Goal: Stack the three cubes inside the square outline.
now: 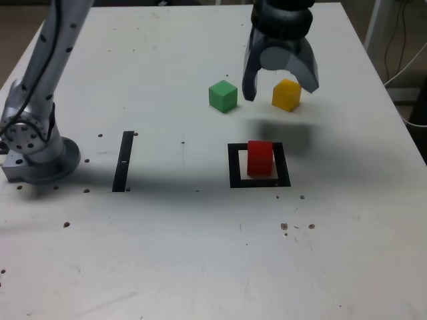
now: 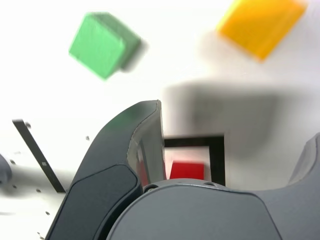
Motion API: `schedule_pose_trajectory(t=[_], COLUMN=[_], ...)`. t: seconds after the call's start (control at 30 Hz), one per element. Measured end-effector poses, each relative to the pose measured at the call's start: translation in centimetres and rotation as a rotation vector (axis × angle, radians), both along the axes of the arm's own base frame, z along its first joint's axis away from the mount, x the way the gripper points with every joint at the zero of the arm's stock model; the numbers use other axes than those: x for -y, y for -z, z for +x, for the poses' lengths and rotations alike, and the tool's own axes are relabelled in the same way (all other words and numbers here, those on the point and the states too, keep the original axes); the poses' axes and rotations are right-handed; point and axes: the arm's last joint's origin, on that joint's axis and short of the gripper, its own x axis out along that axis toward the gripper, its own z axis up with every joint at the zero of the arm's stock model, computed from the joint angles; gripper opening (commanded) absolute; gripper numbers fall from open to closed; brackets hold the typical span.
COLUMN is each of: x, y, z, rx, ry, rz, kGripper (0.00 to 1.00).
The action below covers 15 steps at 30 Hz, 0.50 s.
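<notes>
The red cube [image 1: 260, 158] stands inside the square outline [image 1: 234, 167] on the white table. The green cube [image 1: 223, 96] and the yellow cube [image 1: 287, 95] lie apart behind it. My gripper [image 1: 281, 91] hangs open above the table with nothing between its fingers. In the exterior view the yellow cube shows between the fingers. In the wrist view the gripper's body partly hides the red cube [image 2: 187, 170] in the square outline [image 2: 217, 160]. The green cube [image 2: 102, 44] and yellow cube [image 2: 260, 22] lie beyond the fingertips, untouched.
A straight black strip [image 1: 123, 160] lies on the table at the exterior view's left, near the arm's base [image 1: 33, 150]. Small dark holes dot the tabletop. The table's right edge [image 1: 400, 113] runs well to the right of the yellow cube.
</notes>
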Motion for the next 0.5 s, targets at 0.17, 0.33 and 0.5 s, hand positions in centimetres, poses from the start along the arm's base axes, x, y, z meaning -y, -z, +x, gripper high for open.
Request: schedule_pose_trajectory(t=[0.17,0.33,0.5], x=[-3.2,-5.6,-7.2], y=[0.5,1.0,1.1], z=[1.6,2.8,3.1], rx=[0.004,0.008,0.006], ry=[0.018,0.038,0.053], rz=[-0.010,-0.017,-0.012], kGripper=[0.99,0.99,0.99])
